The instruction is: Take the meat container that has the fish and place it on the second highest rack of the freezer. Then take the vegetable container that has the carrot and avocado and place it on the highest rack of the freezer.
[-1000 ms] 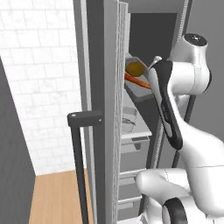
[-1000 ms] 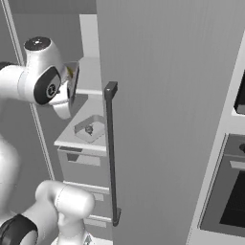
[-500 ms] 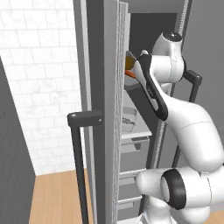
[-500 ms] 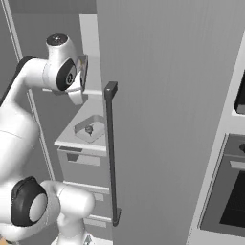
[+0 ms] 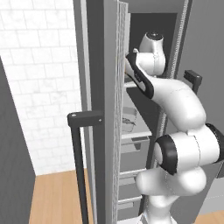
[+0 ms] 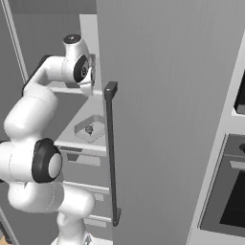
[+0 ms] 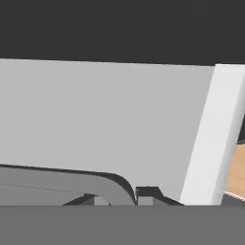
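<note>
A tall grey freezer (image 5: 103, 109) is seen with its thick door swung open, a long black bar handle (image 6: 111, 153) running down the door's front. The white robot arm (image 5: 175, 113) is reached up into the upper part of the open compartment, its wrist held at the level of an upper shelf.

On a lower shelf, a shallow grey metal tray, the meat container (image 6: 90, 129), is seen resting near the shelf's front edge, with a small dark shape inside it that is too small to identify. Pale grey drawers (image 6: 83, 167) are stacked below that shelf.

From the hand's camera, the curved grey rim of a tray (image 7: 72, 184) is seen close at the bottom edge, above a pale flat shelf. Whether the gripper is clenched or released cannot be told.
</note>
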Motion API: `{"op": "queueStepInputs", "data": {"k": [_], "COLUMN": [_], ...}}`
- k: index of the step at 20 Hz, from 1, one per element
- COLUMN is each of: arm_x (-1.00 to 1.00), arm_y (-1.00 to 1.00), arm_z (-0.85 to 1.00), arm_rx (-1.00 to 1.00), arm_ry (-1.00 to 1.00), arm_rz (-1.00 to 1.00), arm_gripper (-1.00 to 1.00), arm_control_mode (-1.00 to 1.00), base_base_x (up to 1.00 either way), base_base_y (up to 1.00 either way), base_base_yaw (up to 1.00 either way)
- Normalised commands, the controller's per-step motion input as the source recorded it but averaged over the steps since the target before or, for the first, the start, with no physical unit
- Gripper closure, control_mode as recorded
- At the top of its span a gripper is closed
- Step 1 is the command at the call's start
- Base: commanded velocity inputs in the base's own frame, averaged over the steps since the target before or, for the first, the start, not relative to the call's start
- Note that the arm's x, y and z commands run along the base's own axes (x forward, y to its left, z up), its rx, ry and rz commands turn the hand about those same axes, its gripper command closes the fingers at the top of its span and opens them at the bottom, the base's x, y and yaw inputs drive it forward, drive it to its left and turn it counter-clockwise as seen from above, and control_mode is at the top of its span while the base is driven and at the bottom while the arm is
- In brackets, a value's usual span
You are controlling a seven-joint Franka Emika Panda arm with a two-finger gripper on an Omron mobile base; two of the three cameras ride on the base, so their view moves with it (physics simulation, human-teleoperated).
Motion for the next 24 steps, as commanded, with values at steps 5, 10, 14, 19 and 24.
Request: {"op": "queueStepInputs", "data": {"k": [5,10,14,19,24], "arm_x": [0.84,0.23,-0.42,-0.91,-1.00], "arm_y": [0.02,0.05,0.00,-0.07,-0.33], "arm_z": [-0.24,-0.10,0.00,0.02,-0.02], "arm_rx": [0.00,0.00,0.03,0.05,0.07], "arm_ry": [0.03,-0.01,-0.12,-0.22,-0.07], "arm_rz": [-0.05,-0.03,0.00,0.00,0.00], "arm_gripper": [-1.00,-1.00,-1.00,-1.00,-1.00], "arm_control_mode": [-1.00,-1.00,-1.00,-1.00,-1.00], "base_base_x": [0.00,0.00,0.00,0.00,0.00], "base_base_y": [0.00,0.00,0.00,0.00,0.00], "base_base_yaw": [0.00,0.00,0.00,0.00,0.00]}}
